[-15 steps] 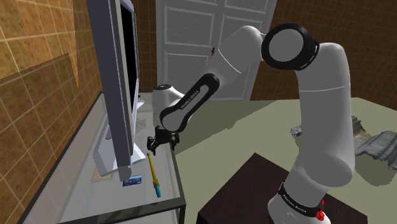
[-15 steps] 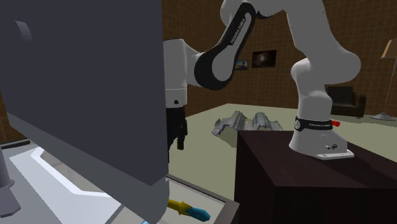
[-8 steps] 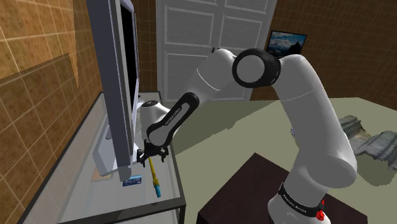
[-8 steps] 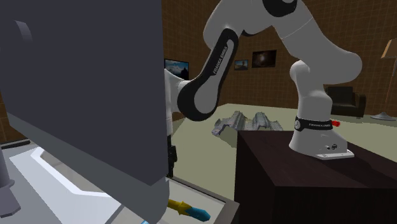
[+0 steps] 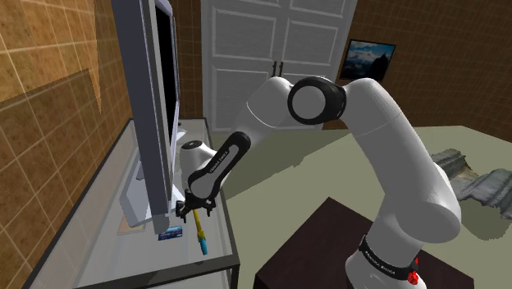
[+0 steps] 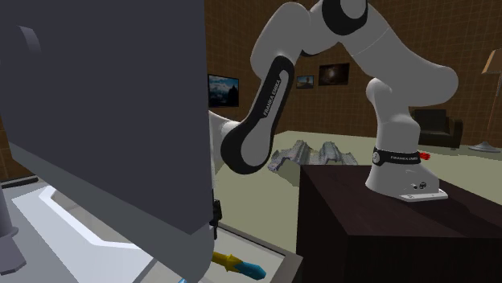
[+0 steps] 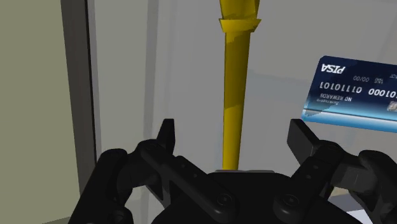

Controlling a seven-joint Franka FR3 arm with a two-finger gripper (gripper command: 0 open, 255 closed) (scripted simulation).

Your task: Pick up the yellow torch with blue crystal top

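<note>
The torch point(image 5: 199, 230) lies flat on the grey table point(image 5: 107, 205), a thin yellow shaft ending in a blue tip point(image 5: 203, 245) that points toward the table's front edge. In the second exterior view the torch point(image 6: 237, 264) shows just below the monitor's corner. My gripper point(image 5: 194, 214) is low over the shaft's far end. In the wrist view the gripper point(image 7: 234, 137) is open, and the yellow shaft point(image 7: 236, 95) runs up between the two fingertips point(image 7: 167, 132) without touching either. The blue tip is out of the wrist view.
A large flat monitor point(image 5: 156, 107) stands on the table close beside the gripper, toward the shoulder view's left. A blue bank card point(image 7: 356, 92) lies next to the torch. The table's edge point(image 5: 231, 238) runs close along the torch's other side.
The arm has folded downward and the gripper has dropped from above the table to just over the torch's yellow shaft. The torch and card have not moved.
</note>
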